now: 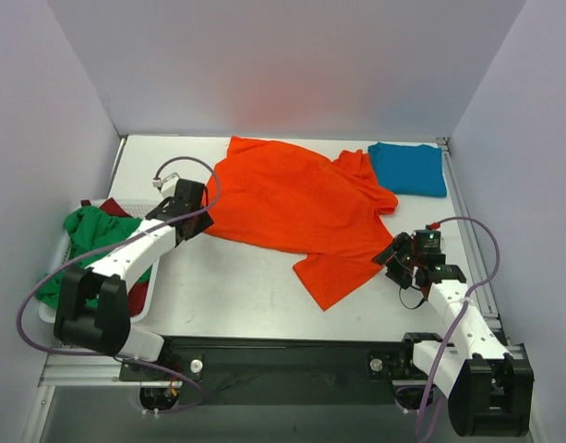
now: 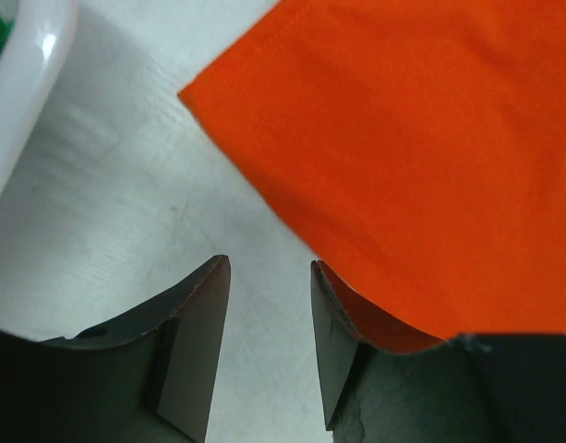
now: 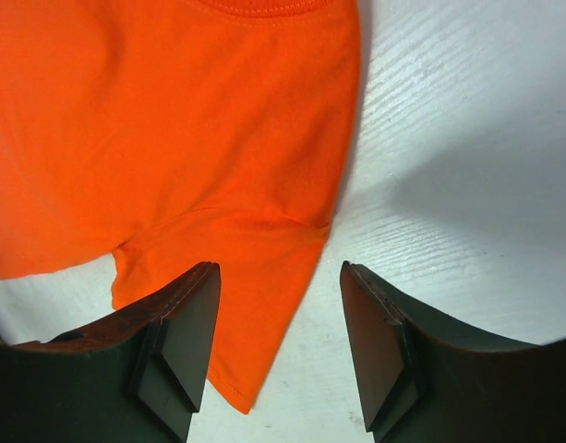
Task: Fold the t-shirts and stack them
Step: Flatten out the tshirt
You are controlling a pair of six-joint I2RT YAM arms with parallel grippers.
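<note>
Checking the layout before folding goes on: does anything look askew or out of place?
The orange shirt lies crooked and wrinkled across the table, not squared up. The teal shirt sits neatly folded at far right.

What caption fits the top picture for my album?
Spread orange t-shirt with left tool and right tool open at its edges; folded teal t-shirt behind.

Top view: cannot see fingertips of left gripper [image 1: 201, 221], tucked under own wrist housing at 9 o'clock hem of orange t-shirt [image 1: 296, 198]. Cannot resolve fingertips of right gripper [image 1: 393, 257] either, too small. Cannot see most of dark red t-shirt [image 1: 117, 209], buried beneath green t-shirt [image 1: 87, 231] and left arm [image 1: 126, 258]; same for much of basket [image 1: 50, 312].

Left wrist view: loses orange cloth past 12 and 3 o'clock edges; hides part of hem behind 5 o'clock finger [image 2: 347, 369]; crops basket rim at 10 o'clock.

Right wrist view: loses shirt past 12 and 9 o'clock edges.
</note>
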